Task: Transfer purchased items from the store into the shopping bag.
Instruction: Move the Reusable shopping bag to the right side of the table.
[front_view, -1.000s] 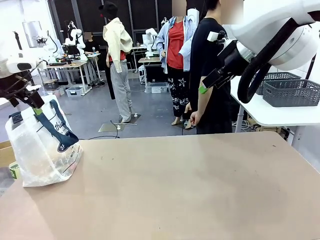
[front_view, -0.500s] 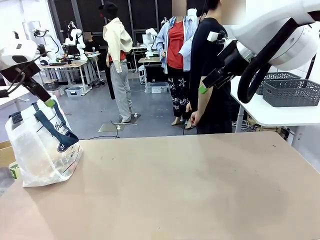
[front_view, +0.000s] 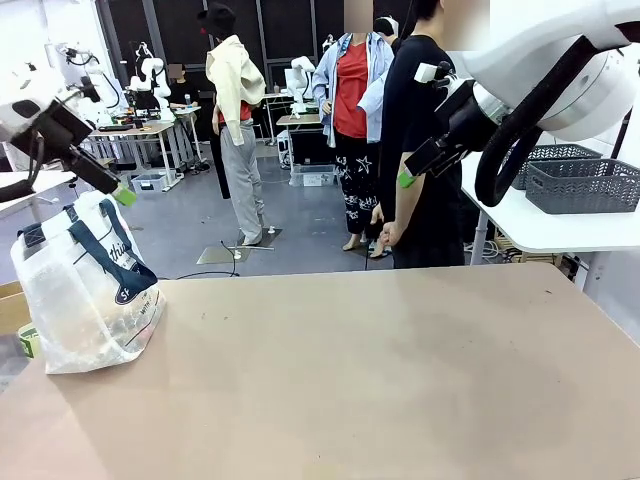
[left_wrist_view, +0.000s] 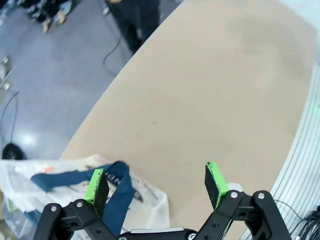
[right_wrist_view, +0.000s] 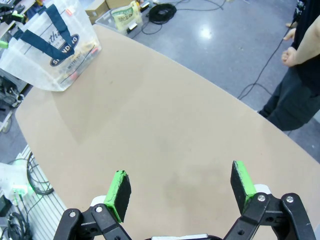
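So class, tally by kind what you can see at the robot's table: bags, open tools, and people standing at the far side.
Bags: 1, the shopping bag.
Open tools: 2, left tool, right tool.
People at the far side: 1, the person.
Total: 4.

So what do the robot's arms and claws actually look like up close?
Both arms are smooth white rounded shells. The right arm carries a thick black hose looping beside it. Each claw, left gripper and right gripper, is black jointed metal with silver bolts and two fingers tipped with bright green pads.
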